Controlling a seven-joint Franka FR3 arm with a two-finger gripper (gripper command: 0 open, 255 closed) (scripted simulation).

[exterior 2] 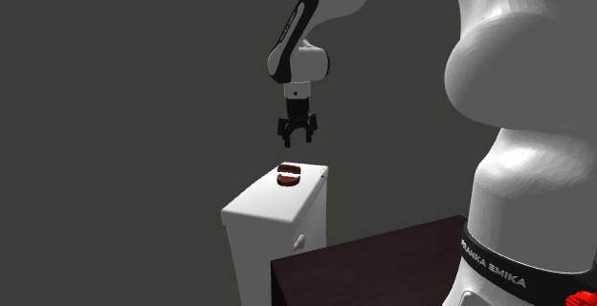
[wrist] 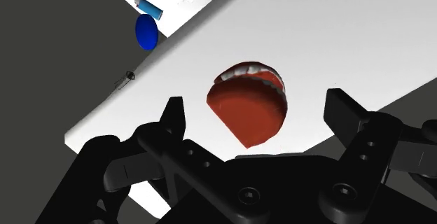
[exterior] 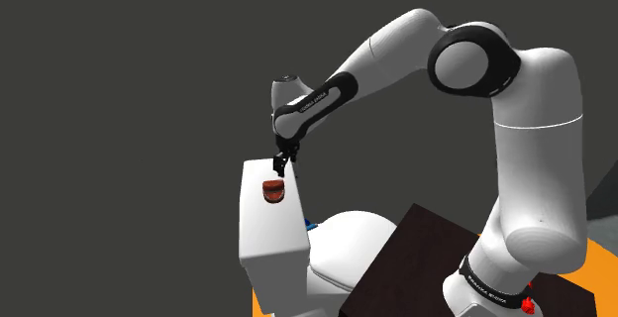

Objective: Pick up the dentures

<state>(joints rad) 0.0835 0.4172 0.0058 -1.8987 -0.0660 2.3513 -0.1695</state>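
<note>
The dentures [exterior: 274, 190], dark red gums with white teeth, lie on the flat white lid of a toilet tank [exterior: 259, 228]. My black gripper [exterior: 285, 158] hangs just above them, pointing down, fingers apart. In the second exterior view the gripper [exterior 2: 298, 140] hovers a short way over the dentures [exterior 2: 289, 173], near the far end of the tank lid [exterior 2: 260, 202]. Seen from the wrist, the dentures [wrist: 250, 103] sit between the two fingers of the open gripper [wrist: 257, 107], and neither finger touches them.
The white toilet bowl [exterior: 352, 241] stands below the tank, beside my dark stand [exterior: 411, 261]. A small blue object [wrist: 146, 31] lies low beside the tank. An orange floor [exterior: 600, 265] shows at the edge. Dark grey walls surround the scene.
</note>
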